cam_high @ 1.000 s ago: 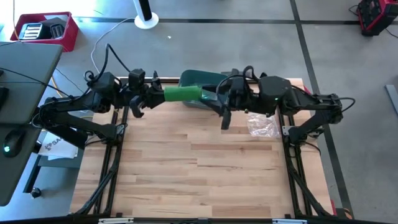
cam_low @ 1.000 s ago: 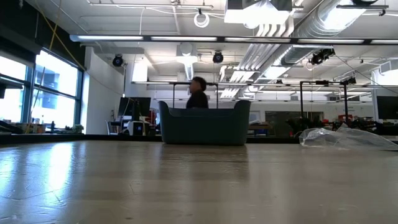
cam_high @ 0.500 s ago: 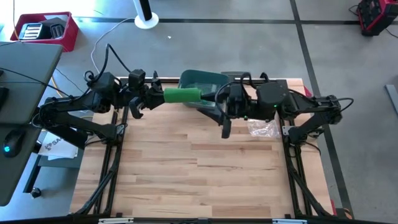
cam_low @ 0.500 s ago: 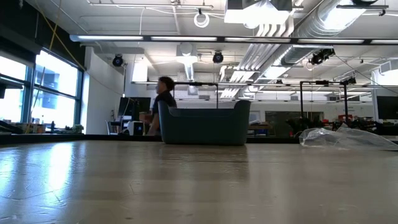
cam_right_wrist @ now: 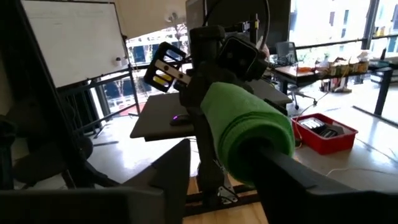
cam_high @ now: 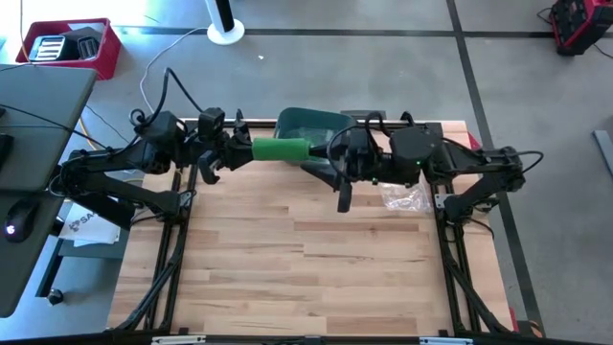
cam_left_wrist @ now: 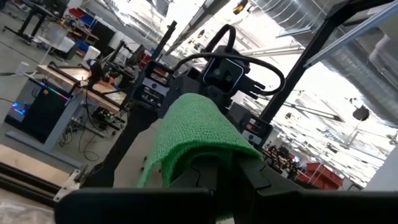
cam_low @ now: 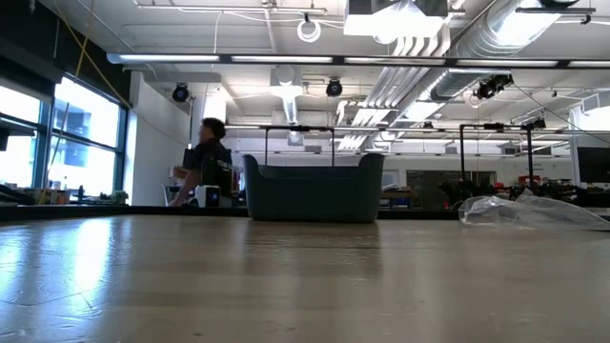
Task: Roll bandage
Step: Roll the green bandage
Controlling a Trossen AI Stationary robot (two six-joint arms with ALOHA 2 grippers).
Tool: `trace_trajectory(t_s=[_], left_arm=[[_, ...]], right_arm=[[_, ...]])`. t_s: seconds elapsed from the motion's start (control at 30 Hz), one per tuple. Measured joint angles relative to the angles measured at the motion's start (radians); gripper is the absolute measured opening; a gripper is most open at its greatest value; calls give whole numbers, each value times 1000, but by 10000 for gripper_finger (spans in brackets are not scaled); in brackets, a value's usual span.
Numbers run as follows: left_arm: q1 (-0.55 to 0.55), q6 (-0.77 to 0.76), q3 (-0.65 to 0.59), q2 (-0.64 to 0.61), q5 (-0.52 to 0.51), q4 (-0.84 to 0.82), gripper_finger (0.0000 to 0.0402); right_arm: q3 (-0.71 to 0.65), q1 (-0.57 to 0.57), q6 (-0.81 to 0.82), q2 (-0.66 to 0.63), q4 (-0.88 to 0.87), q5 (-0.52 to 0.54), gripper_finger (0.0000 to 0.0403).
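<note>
A green bandage, wound into a roll, hangs level in the air over the table's far part. My left gripper comes at it from the left, shut, with the roll wound round its fingers; in the left wrist view the green cloth drapes over them. My right gripper comes level from the right and stands open at the roll's free end. Neither arm shows in the low view. My left gripper carries the roll on its shut fingers, which point level toward the table's right and run along the roll's inside. The cloth wraps over and round them in several layers. The roll is clear of the table. My right gripper has one finger inside the hollow of the roll's free end, from the table's right, level. The other finger stands apart from the roll with a gap between. Only the wall of the roll's end sits between the two fingers.
A dark green bin stands at the far edge behind the roll, also in the low view. A clear plastic bag lies at the right. The wooden table top lies bare toward the near edge. A person moves beyond the table.
Both arms keep their places with the roll level between them. The person beyond the table has walked from behind the bin toward the left.
</note>
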Motion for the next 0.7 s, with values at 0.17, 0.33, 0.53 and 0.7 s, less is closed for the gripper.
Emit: trace_trajectory(t_s=[0.17, 0.33, 0.53, 0.7], left_arm=[[-3, -1, 0, 2, 5, -6, 8], [-3, -2, 0, 1, 9, -17, 9], [9, -21, 0, -23, 3, -142, 52], [52, 47, 0, -104, -1, -342, 95]], right_arm=[[0, -19, 37, 15, 2, -22, 99], [0, -22, 30, 35, 20, -37, 55], [-1, -12, 31, 26, 1, -33, 10], [-1, 1, 15, -40, -51, -27, 5]])
